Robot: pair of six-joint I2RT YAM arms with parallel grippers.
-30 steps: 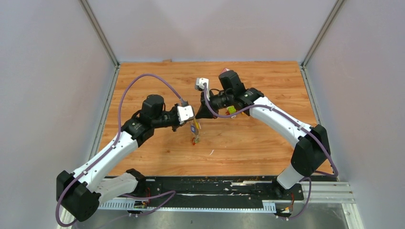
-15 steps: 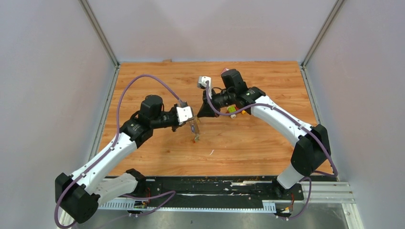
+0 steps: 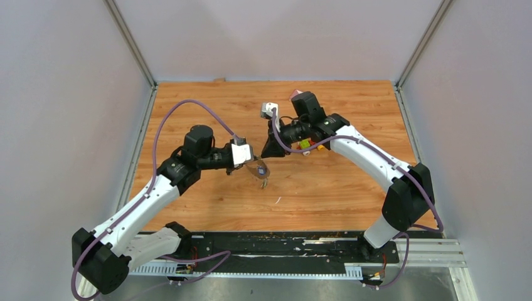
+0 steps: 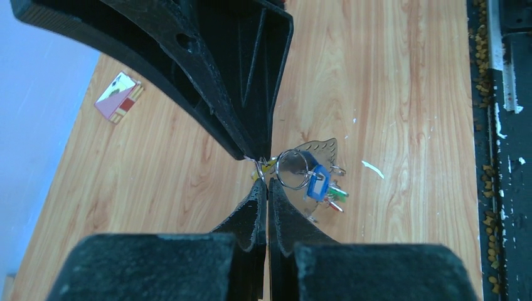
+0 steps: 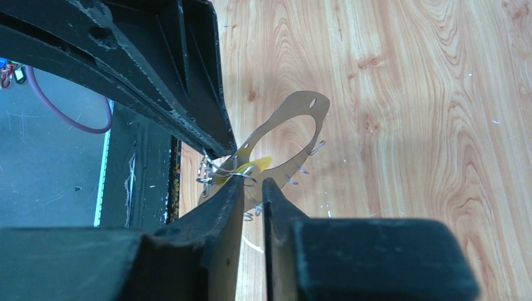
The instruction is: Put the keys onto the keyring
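While left gripper [image 4: 266, 183] is pinching the keyring [image 5: 295, 110], right gripper [image 5: 252, 183] is hovering slightly parted, empty; yellow-tagged key [image 5: 256, 165] seemingly hanging on, second unclear.

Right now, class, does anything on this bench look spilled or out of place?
Yes. Brown crumbs are strewn along the long black rail at the table's near edge, and a small white scrap lies loose on the wooden tabletop near the flat grey metal keyring held by the left gripper.
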